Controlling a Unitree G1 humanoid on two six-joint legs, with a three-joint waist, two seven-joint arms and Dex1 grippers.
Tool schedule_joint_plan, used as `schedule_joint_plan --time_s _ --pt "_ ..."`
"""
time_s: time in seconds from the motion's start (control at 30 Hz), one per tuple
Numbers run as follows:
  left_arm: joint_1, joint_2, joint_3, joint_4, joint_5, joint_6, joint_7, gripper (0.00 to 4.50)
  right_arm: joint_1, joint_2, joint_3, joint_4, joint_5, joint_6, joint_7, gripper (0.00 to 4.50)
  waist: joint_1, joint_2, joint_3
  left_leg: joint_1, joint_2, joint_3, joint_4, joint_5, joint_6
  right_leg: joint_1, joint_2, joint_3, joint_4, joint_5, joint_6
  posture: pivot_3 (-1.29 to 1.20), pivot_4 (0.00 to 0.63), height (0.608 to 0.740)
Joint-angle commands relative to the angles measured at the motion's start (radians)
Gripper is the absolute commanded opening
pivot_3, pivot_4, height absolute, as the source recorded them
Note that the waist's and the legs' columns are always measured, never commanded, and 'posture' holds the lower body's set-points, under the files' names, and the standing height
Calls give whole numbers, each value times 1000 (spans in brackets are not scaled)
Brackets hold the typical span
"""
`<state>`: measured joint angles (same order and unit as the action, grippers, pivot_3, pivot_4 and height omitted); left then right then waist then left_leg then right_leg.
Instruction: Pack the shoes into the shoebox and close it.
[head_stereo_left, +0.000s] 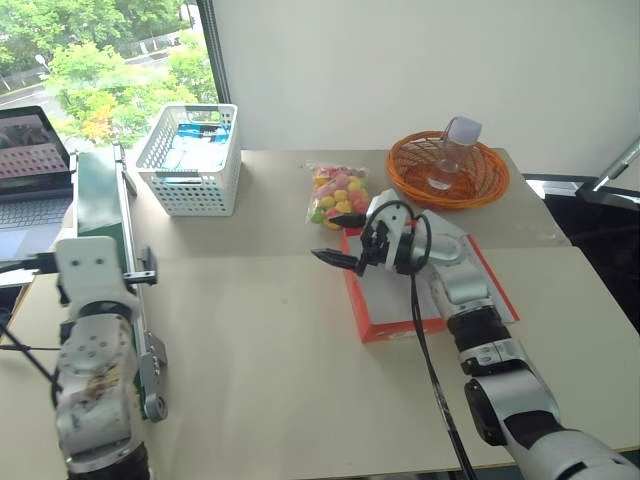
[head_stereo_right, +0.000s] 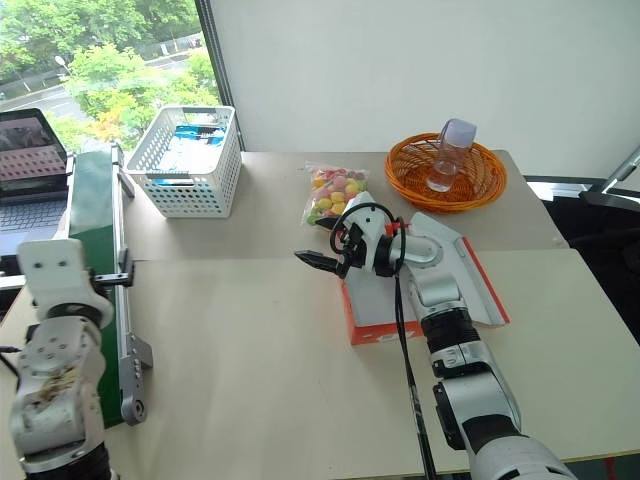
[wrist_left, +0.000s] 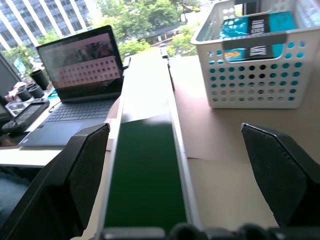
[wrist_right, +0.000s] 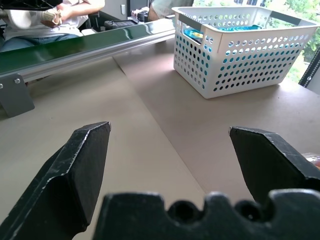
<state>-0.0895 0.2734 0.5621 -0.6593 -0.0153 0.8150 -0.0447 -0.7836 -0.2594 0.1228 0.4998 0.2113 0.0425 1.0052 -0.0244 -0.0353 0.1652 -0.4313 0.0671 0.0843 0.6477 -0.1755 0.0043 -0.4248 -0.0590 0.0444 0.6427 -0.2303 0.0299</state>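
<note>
Table centre: bare tabletop (head_stereo_left: 260, 330) is lying open between both arms, giving wide passage.
Left edge: a green conveyor (head_stereo_left: 100, 210) is running front to back, walling off the laptop (head_stereo_left: 30, 170).
Back left: a white lattice basket (head_stereo_left: 190, 158) is standing just beside the conveyor.
Back middle: a candy bag (head_stereo_left: 335, 192) is sitting just behind the shoebox (head_stereo_left: 380, 325).
Back right: an orange wicker basket (head_stereo_left: 447, 170) is holding a clear jar (head_stereo_left: 452, 150).
Right gripper (head_stereo_left: 344, 240): spread wide, hovering over the shoebox's left edge.
</note>
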Motion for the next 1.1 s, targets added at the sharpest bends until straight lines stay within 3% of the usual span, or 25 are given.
schedule_joint_plan --time_s 0.03,0.3,0.43,1.1 --pt "-33 17 74 7 -45 10 0 4500 -43 16 -1 8 -3 -46 11 4467 0 0 0 0 0 0 0 0 0 0 0 -1 0 0 0 0 150 740" --pt "-32 -43 141 67 -117 15 43 4500 -41 14 -3 12 -10 -56 9 4467 1 -1 0 0 0 0 -1 -2 -3 0 -1 -1 0 0 0 0 150 740" --pt "26 -58 128 130 -138 -71 14 4500 -36 11 -4 -7 -10 -45 0 4467 -1 -1 0 0 0 0 -1 -2 -3 0 -1 -1 0 0 -1 0 150 740" --pt "98 -8 51 186 -171 -298 -33 4500 -35 -10 -3 -30 -6 -26 -8 4467 -17 -1 1 0 0 1 -2 -4 -7 -1 -1 -1 0 0 -1 0 150 740"
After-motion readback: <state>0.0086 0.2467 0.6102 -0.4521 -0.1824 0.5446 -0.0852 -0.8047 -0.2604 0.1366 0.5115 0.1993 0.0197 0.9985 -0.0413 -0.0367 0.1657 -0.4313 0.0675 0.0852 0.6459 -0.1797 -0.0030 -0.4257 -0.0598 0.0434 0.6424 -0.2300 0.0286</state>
